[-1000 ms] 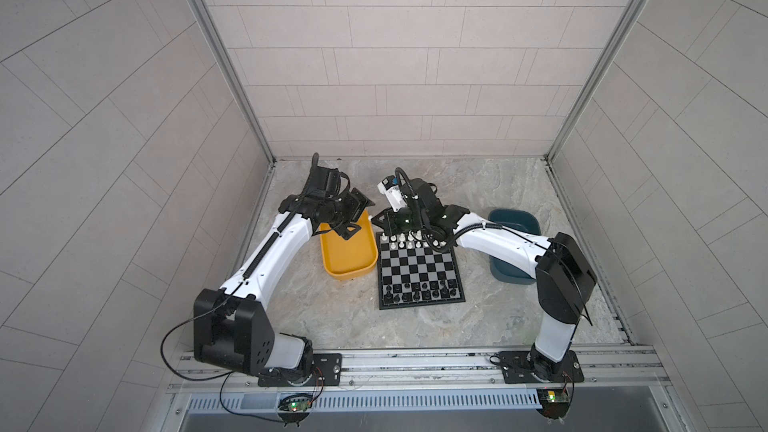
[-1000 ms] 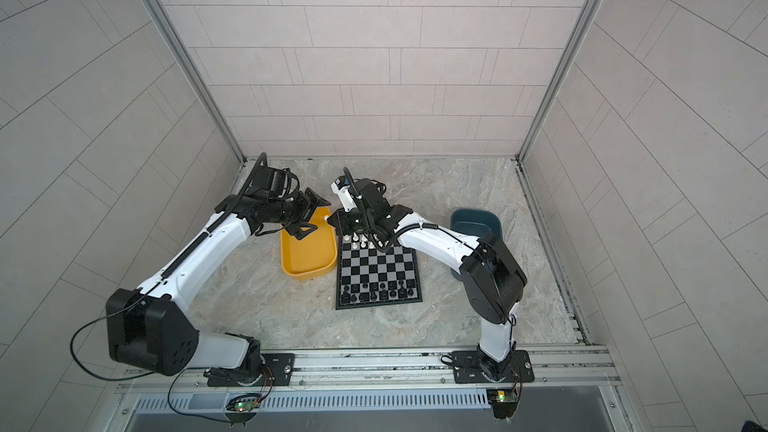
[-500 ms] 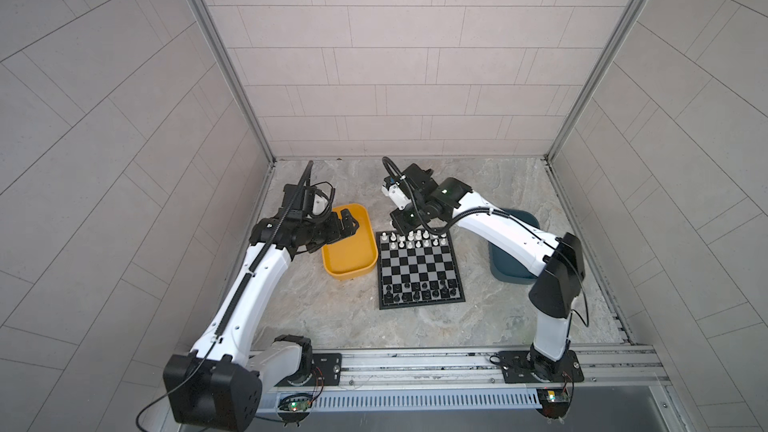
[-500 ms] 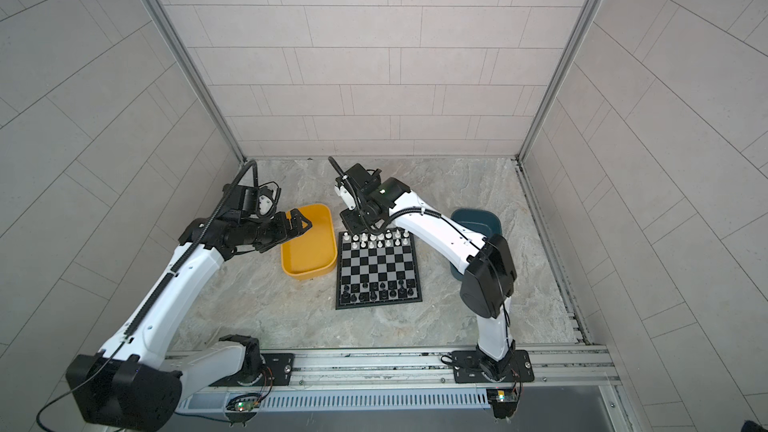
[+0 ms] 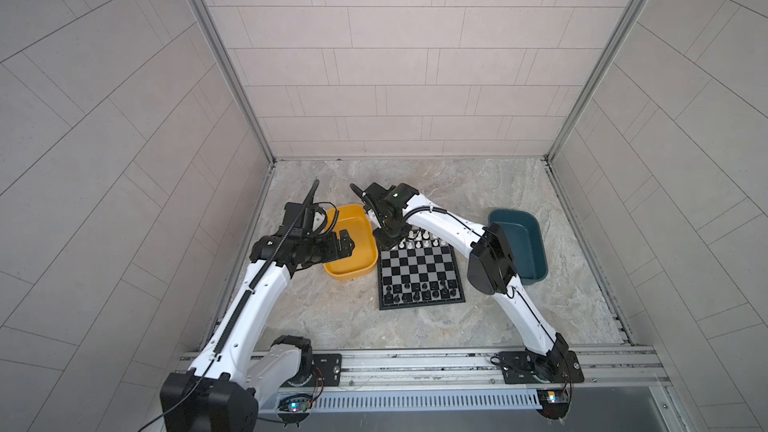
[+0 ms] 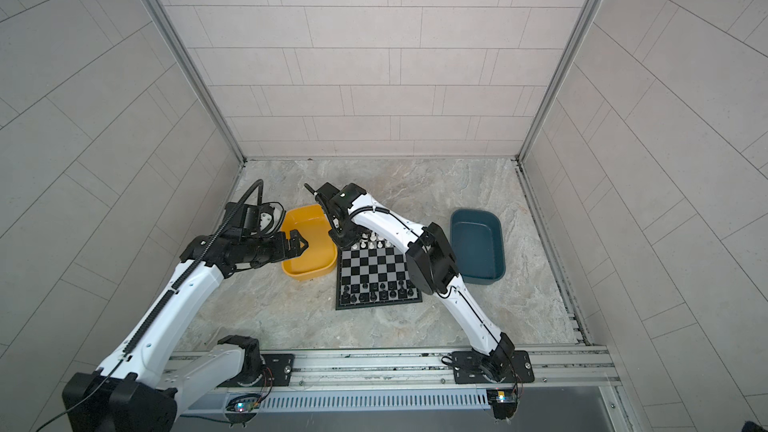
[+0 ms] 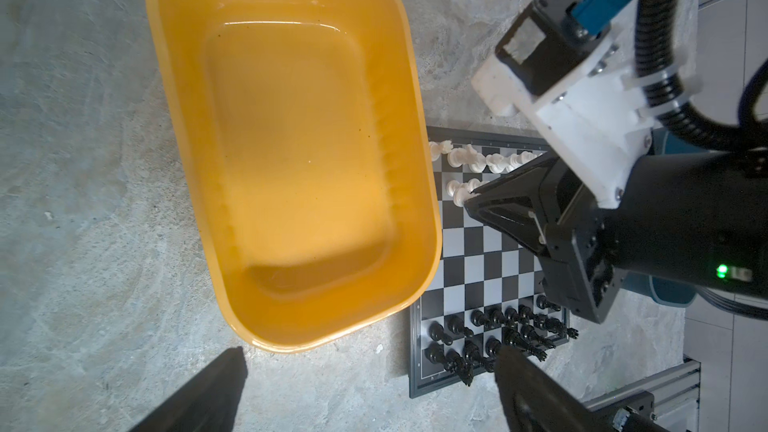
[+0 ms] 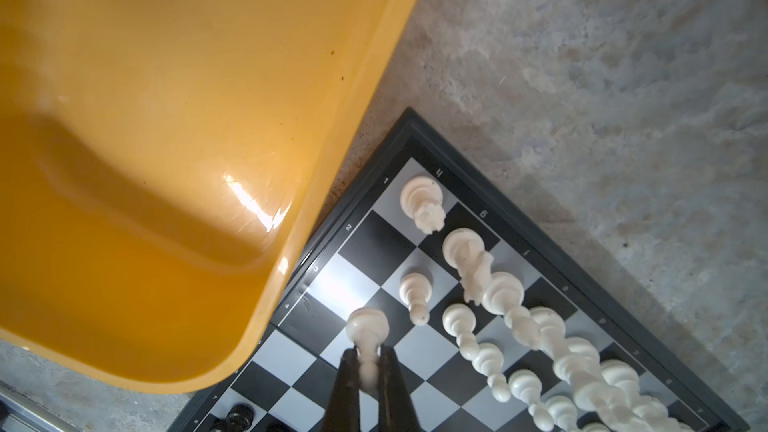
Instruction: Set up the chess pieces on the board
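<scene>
In both top views the board (image 5: 419, 265) (image 6: 374, 268) lies flat on the stone floor. The yellow tray (image 5: 347, 276) (image 6: 309, 274) sits just beside it at 9 o'clock, and the teal tray (image 5: 521, 243) (image 6: 478, 243) stands a little apart at 3 o'clock. The white pieces (image 5: 419, 238) (image 6: 374, 239) stand in rows along the 12 o'clock edge, the black pieces (image 5: 419, 290) (image 6: 376, 290) along the 6 o'clock edge. The left gripper (image 5: 347, 245) (image 6: 301, 245) hovers over the yellow tray. The right gripper (image 5: 384, 241) (image 6: 343, 238) points down at the board's 11 o'clock corner. From up here I cannot make out its jaws.

From the left wrist, the two dark fingers (image 7: 199, 401) stand far apart with nothing gripped, over the floor by the tray's end. Past the tray, the right gripper's tip meets a white pawn (image 7: 459, 197) at the board's edge.

From the right wrist, the fingers (image 8: 349, 392) are pinched together on the white pawn's (image 8: 368, 326) upper part. Its base is low over the squares nearest the tray; whether it touches them I cannot tell. The tray's rim overhangs the board's border. Pale numerals 2, 3 and 4 read along that border. The marks on the adjoining border are too faint for me to read.
</scene>
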